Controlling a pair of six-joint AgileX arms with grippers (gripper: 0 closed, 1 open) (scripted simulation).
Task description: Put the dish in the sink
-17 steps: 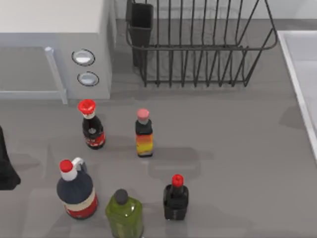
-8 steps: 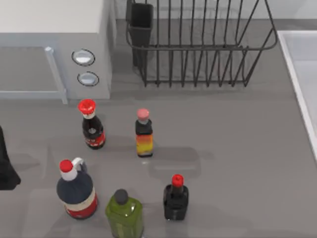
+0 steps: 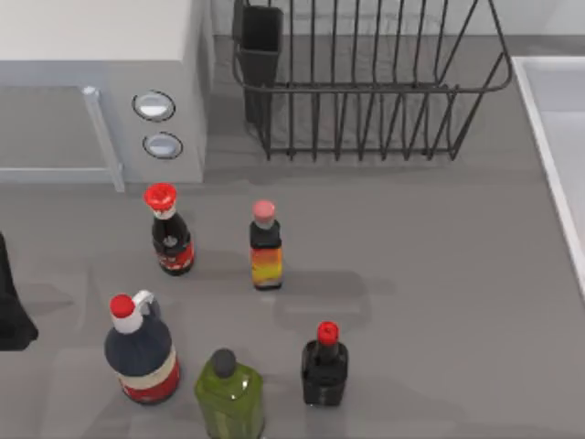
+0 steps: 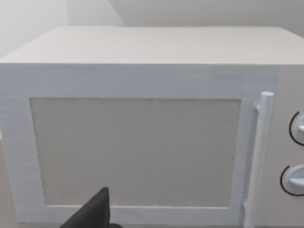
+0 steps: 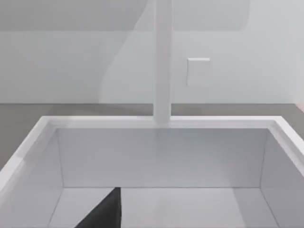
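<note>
The sink [image 3: 553, 137] sits at the tabletop's [image 3: 430, 265] right edge, and the right wrist view looks into its white basin [image 5: 161, 156] with a faucet post [image 5: 162, 61] behind; I can't make out a dish. Left of it stand a black wire rack [image 3: 366, 82], a microwave [image 3: 101, 82] and 5 bottles [image 3: 265, 245]. The left arm [image 3: 11, 302] is parked at the left edge, and I cannot tell whether either pincer is apart or together.

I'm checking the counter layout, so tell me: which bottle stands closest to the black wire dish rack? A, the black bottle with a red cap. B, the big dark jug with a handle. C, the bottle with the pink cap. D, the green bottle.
C: in the top view the bottle with the pink cap stands nearest the dish rack.
</note>
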